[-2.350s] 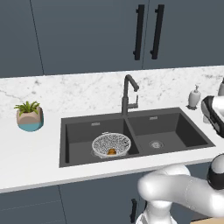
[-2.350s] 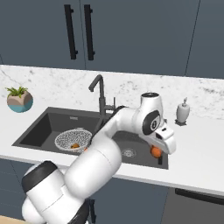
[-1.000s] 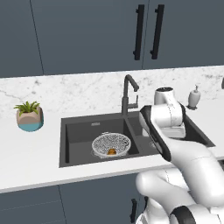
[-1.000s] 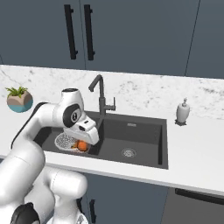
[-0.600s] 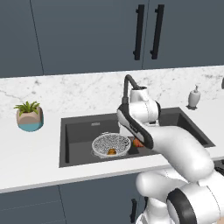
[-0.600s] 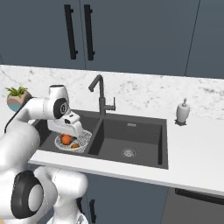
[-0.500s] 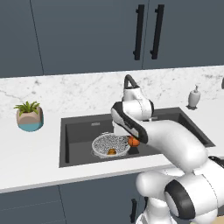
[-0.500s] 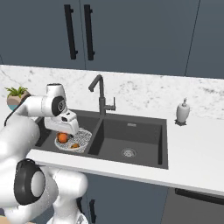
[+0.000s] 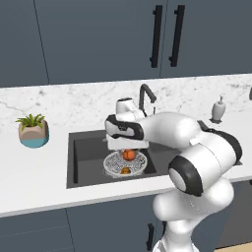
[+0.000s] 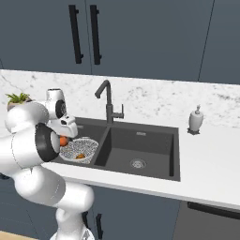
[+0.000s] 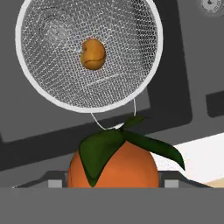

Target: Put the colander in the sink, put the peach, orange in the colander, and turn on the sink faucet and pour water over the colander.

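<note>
The arm bent low over the sink (image 9: 88, 147), its gripper (image 9: 129, 150) clamping the round, leafy orange (image 9: 129, 154). Below sat the white wire-mesh colander (image 11: 89, 52), cradling the peach (image 11: 92, 54).

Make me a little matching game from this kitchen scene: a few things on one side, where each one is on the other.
Things:
1. colander
2. orange
3. peach
4. plant pot

Places:
A. held in the gripper, above the colander
B. on the counter, left of the sink
C. in the sink's left basin
D. lying in the colander

Pairs: 1-C, 2-A, 3-D, 4-B
</note>
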